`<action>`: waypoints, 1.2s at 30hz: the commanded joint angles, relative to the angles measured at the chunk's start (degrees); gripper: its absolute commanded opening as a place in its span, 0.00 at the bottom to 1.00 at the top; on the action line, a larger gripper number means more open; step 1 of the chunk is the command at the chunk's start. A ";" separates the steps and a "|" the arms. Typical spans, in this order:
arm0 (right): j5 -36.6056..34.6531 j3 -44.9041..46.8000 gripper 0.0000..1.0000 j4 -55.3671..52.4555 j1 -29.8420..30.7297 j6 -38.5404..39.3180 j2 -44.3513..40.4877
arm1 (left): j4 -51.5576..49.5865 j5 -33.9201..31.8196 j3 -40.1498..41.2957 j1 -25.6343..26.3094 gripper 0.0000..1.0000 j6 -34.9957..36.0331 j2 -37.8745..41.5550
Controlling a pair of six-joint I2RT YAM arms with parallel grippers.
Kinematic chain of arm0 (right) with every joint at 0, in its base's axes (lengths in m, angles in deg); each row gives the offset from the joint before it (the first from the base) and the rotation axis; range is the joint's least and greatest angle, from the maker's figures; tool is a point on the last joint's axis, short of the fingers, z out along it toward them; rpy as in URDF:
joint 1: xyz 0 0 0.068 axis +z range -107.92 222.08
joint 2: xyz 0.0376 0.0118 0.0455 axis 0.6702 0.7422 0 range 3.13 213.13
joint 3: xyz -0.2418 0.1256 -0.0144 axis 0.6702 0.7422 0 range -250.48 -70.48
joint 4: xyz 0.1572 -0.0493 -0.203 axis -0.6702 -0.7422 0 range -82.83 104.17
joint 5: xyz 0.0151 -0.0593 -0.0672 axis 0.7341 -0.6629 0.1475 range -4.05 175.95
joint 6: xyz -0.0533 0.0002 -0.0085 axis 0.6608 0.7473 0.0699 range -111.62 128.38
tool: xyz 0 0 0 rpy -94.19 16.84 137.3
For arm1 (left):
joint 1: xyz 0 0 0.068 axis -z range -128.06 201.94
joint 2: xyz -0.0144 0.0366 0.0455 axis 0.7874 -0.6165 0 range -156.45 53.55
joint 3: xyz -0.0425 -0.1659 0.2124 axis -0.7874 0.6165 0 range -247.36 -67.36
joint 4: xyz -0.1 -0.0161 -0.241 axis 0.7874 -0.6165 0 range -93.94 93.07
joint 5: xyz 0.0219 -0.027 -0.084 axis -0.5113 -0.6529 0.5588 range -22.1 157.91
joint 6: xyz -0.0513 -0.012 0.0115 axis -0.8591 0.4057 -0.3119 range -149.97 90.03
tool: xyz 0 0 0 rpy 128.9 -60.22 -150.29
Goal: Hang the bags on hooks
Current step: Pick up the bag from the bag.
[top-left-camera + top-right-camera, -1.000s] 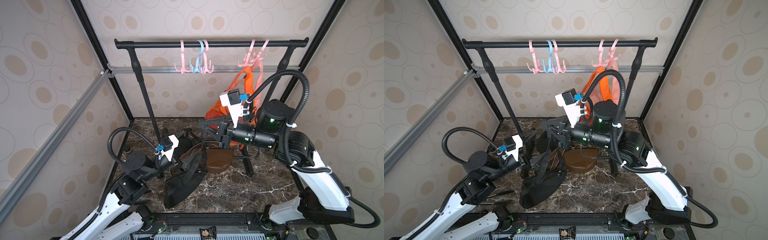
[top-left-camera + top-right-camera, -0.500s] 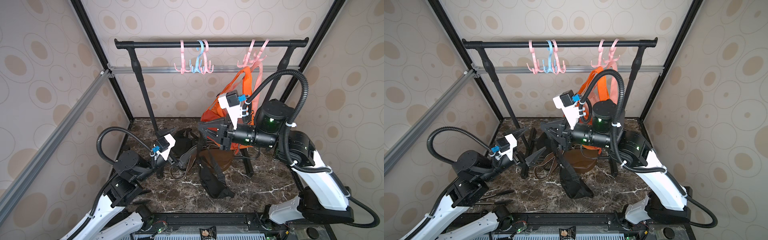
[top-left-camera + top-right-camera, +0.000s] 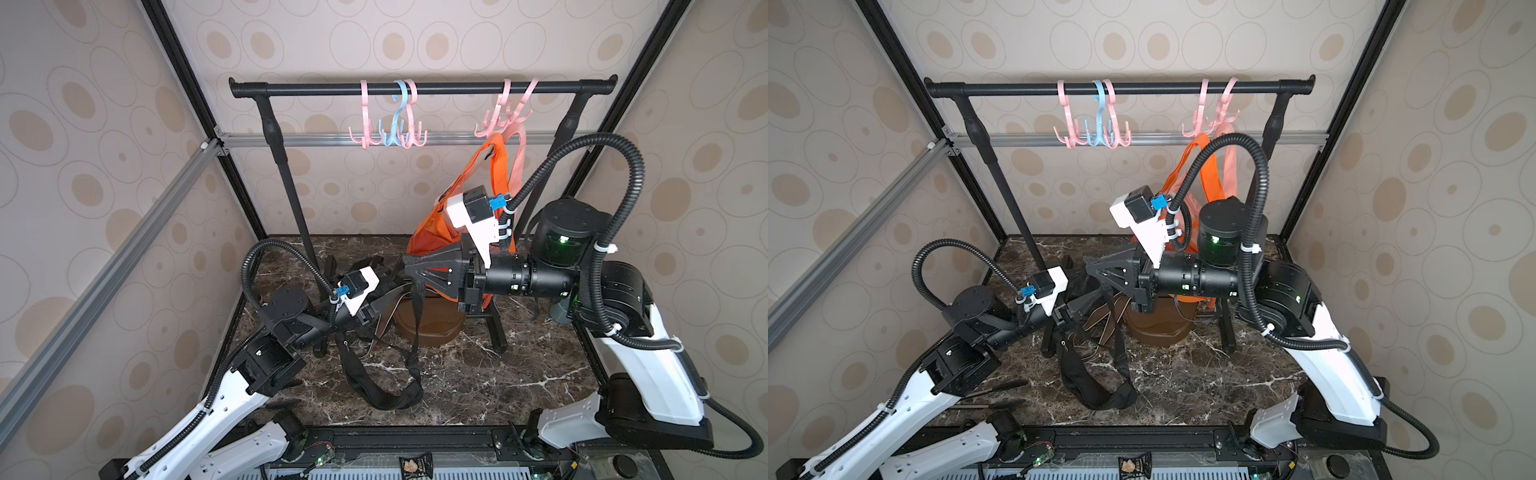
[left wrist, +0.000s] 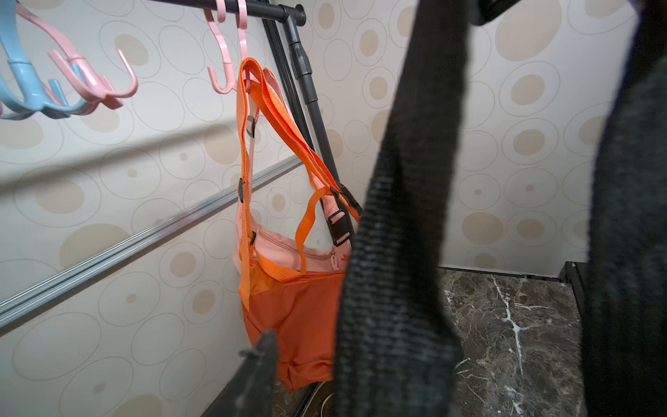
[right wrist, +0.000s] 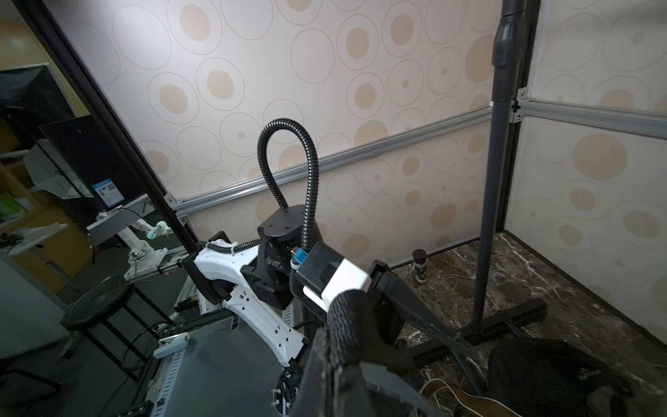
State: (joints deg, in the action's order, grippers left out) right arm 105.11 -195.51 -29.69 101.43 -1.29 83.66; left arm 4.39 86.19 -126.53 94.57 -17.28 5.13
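Black bag [image 3: 388,399] hangs by its strap [image 3: 417,332], clenched in right jaws; left jaws perhaps gripping too, can't tell.

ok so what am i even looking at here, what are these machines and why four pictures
Two robot arms with pinching grippers reach over a marble-patterned floor toward a clothes rack. Two pictures look down from overhead; two come from a camera on each wrist. The right gripper is shut on a black strap whose loop sags low. The left gripper is at that strap; whether it grips is unclear. An orange bag already hangs on a pink hook; a brown bag lies on the floor.
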 commanded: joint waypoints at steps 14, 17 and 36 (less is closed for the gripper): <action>-2.30 -22.53 0.00 -3.51 -19.21 1.46 8.10 | -7.67 -7.45 -24.98 -0.27 0.00 0.32 -14.46; 4.86 -27.77 0.00 0.06 -26.11 -3.94 12.37 | -9.20 -10.66 -34.02 -0.36 0.00 -0.27 -21.64; 24.94 -36.94 0.00 28.22 -42.71 -29.93 31.60 | -20.57 -26.98 -76.12 -0.50 0.00 0.20 -48.50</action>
State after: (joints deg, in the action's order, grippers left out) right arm 127.99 -230.68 -8.73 59.91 -27.01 114.63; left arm -10.21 62.17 -195.56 94.51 -18.11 -39.61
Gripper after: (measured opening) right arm 0.044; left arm 0.048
